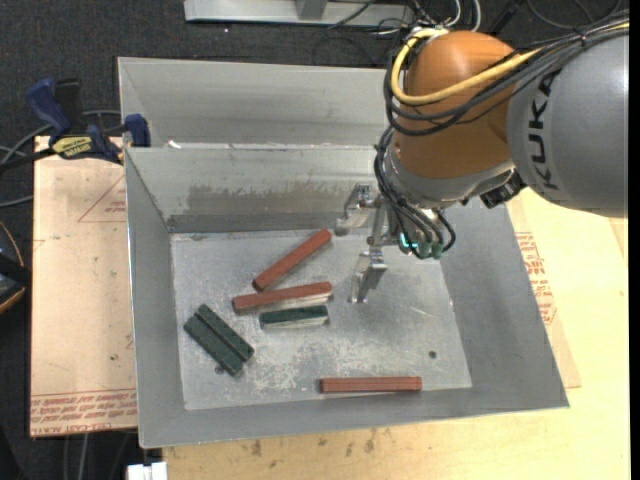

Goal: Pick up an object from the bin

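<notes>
- Currently claw (364, 273) hangs low in bin (150, 268), right of ctr, under orange cover (455, 103) of arm (585, 118), which comes in from the right.
- Claw state: can't tell how far open from this angle. No item seen in its grip.
- Its tip sits over bare bin floor, not touching any item as far as I can see.
- Nearest item: mid red-brown bar (282, 296), lying approx level at bin ctr. Its right end is just left of claw tip, w/ a small gap.
- Dark green bar (293, 316) lies just below that one, parallel and about touching it. Right end also near claw, a bit lower-left.
- Slanted red-brown bar (292, 259) is above mid bar, right end raised toward back wall, left of claw.
- Dark green pair (218, 339): two strips side by side, slanted, at lower-left of floor, well apart from claw.
- Front red-brown bar (370, 384) lies level near front wall, below claw, well apart from it.
</notes>
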